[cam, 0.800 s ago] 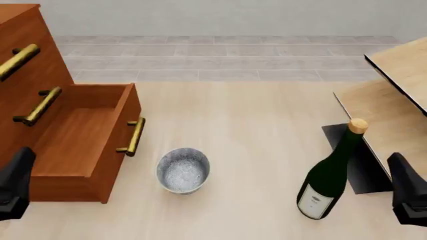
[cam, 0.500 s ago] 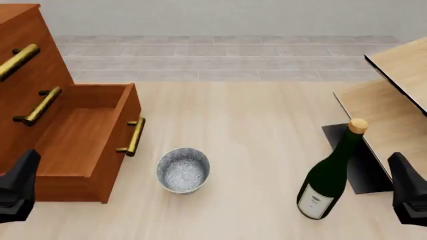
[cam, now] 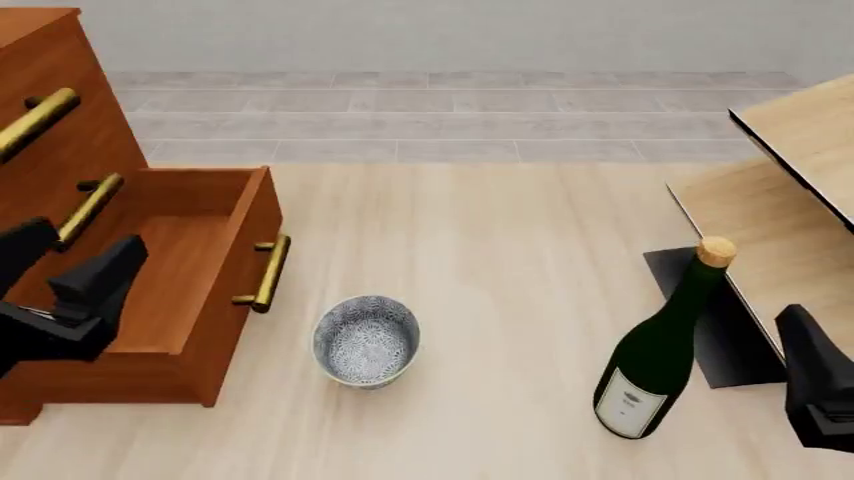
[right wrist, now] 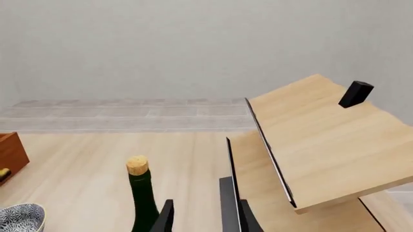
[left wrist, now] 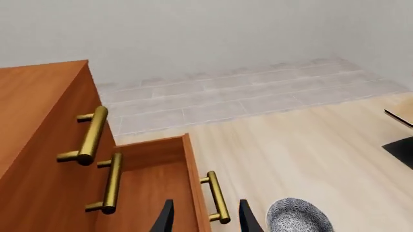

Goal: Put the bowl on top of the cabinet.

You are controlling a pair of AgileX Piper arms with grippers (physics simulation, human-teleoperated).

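Note:
The bowl point(cam: 366, 338), small and blue-speckled, stands upright on the table just right of the open drawer; it also shows in the left wrist view point(left wrist: 299, 216) and the right wrist view point(right wrist: 19, 217). The cabinet point(cam: 54, 110), reddish-brown with brass handles, fills the left side point(left wrist: 38, 121); its top is mostly out of frame. My left gripper point(cam: 67, 272) hovers open over the pulled-out drawer point(cam: 160, 260), left of the bowl and apart from it. In its wrist view the left gripper point(left wrist: 203, 220) straddles the drawer's front handle. My right gripper point(cam: 817, 388) hangs open and empty at the near right point(right wrist: 201, 217).
A dark green corked bottle point(cam: 661, 350) stands right of the bowl, also visible from the right wrist point(right wrist: 142, 198). A pale wood shelf unit point(cam: 801, 200) occupies the right side, with a small black block point(right wrist: 356, 93) on its top board.

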